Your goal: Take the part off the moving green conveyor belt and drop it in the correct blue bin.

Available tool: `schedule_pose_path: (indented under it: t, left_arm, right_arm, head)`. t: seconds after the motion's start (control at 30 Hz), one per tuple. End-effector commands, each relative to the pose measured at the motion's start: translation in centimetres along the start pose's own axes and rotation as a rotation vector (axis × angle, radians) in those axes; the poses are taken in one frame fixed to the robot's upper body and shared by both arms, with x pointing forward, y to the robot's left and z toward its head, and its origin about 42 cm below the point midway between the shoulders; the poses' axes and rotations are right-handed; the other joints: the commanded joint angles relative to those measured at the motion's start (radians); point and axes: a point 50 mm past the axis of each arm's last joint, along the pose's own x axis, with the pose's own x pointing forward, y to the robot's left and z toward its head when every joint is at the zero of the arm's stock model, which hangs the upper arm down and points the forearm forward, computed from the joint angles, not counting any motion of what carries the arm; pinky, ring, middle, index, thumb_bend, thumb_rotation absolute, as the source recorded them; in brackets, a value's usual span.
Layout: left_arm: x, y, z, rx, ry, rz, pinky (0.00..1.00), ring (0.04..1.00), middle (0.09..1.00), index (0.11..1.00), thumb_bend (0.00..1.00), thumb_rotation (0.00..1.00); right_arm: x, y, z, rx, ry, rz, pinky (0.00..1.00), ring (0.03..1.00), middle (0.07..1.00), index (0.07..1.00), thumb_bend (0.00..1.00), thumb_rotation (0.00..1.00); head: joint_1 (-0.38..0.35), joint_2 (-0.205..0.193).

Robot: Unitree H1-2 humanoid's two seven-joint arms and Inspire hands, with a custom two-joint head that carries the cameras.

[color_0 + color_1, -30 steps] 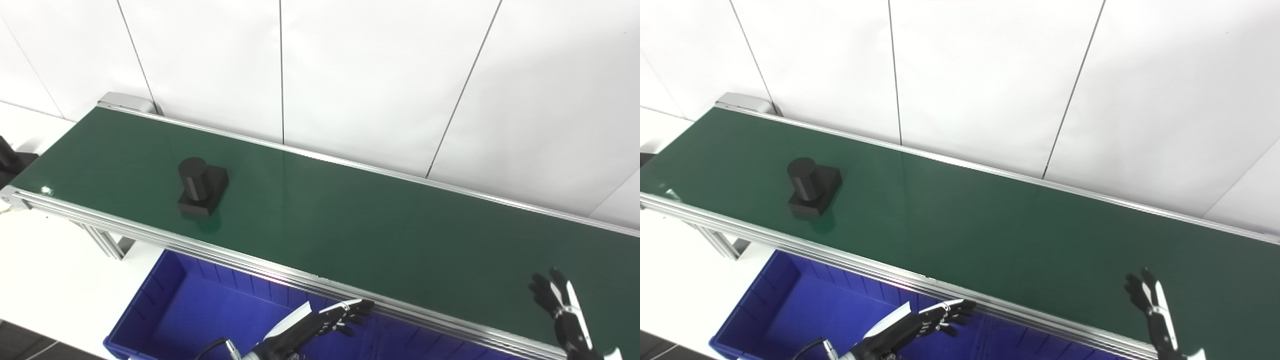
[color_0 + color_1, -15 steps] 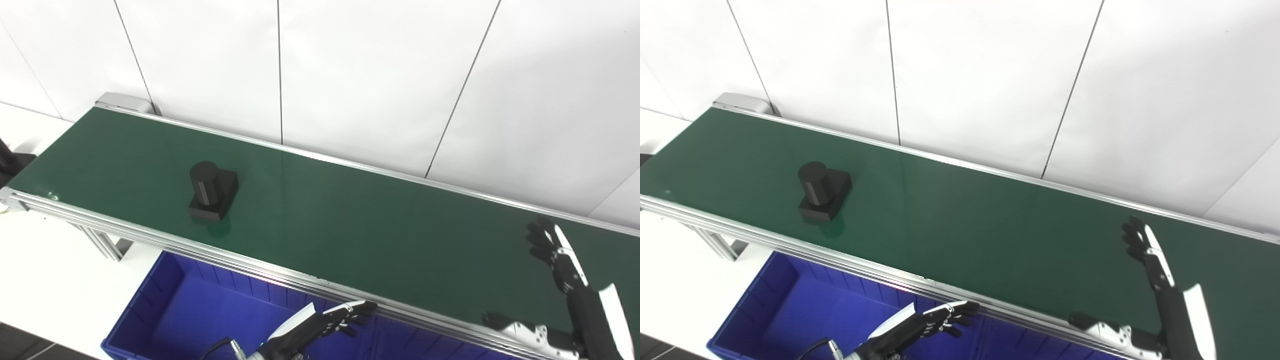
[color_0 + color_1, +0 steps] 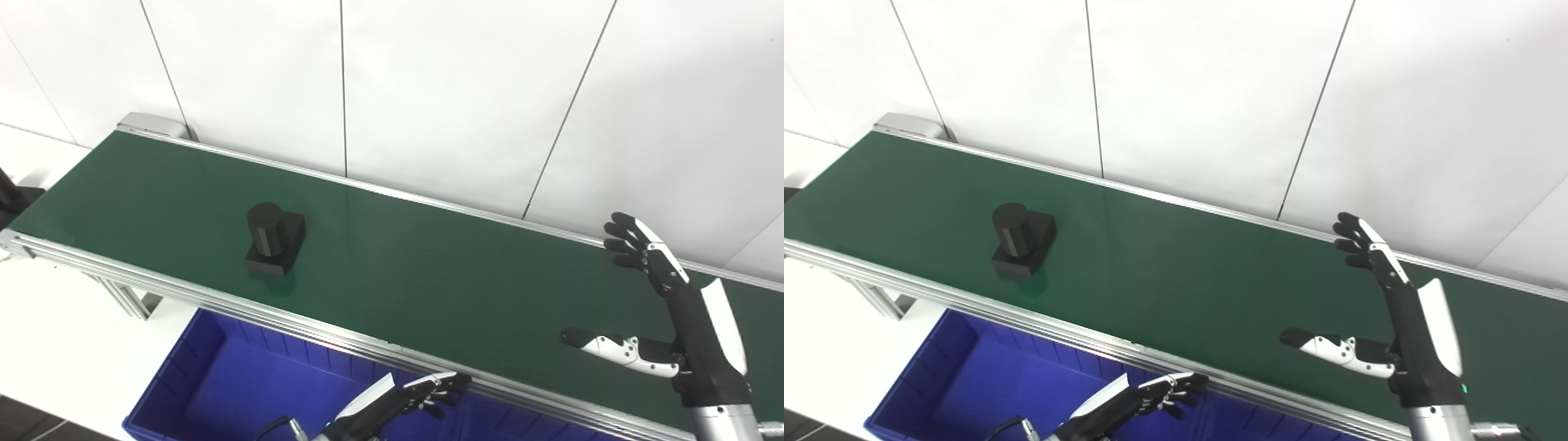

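The right hand [image 3: 680,318] was raised above the right part of the belt [image 3: 429,275], its fingers [image 3: 637,245] stretched up and apart and its thumb [image 3: 606,349] thrust out sideways to the left, with nothing between them. It was upright over the green surface, the wrist below it running off the bottom right corner of both views. The left hand [image 3: 1133,401] lay low at the bottom edge, beneath the belt's near rail [image 3: 343,340] and over the bin [image 3: 245,386], its fingers extended, slightly apart and pointing right, holding nothing. The part [image 3: 274,239], a black piece made of an upright cylinder on a flat square base, stood on the left half of the belt, closer to the near rail than to the far one, well apart from both hands. A faint dark reflection of it showed on the green surface just in front of its base. The blue bin sat under the belt's near side, open at the top, with ribbed inner walls; its near part was cut off by the bottom edge. The belt ran diagonally from upper left to lower right, edged with silver rails, against a wall [image 3: 459,92] of white panels. At the belt's left end, a silver leg [image 3: 125,297] stood on a white surface [image 3: 55,343].
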Motion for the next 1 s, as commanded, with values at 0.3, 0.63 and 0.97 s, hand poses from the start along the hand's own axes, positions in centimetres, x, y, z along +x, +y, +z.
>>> schedule_pose_path:
  t: [0.3, 0.63, 0.97]
  left_arm:
    - [-3.0, 1.2, 1.6, -0.023, -0.031, 0.028, 0.78, 0.861, 0.903, 0.931, 0.96, 0.19]
    - [-4.5, 0.7, 1.6, -0.028, -0.041, 0.052, 0.79, 0.851, 0.891, 0.915, 0.96, 0.14]
    - [-4.7, -0.3, 1.4, -0.015, -0.047, 0.095, 0.72, 0.809, 0.874, 0.898, 0.97, 0.17]
  right_arm:
    - [1.0, -0.7, 0.4, 0.008, -0.039, -0.012, 0.74, 0.805, 0.85, 0.888, 0.88, 0.42]
    - [3.1, -0.5, 0.6, -0.004, -0.066, 0.029, 0.73, 0.802, 0.851, 0.889, 0.88, 0.42]
    - [7.0, 1.3, 1.7, 0.024, -0.065, 0.117, 0.74, 0.808, 0.86, 0.888, 0.9, 0.42]
  head:
    - [-0.013, 0.004]
    - [-0.009, 0.01]
    - [-0.011, 0.008]
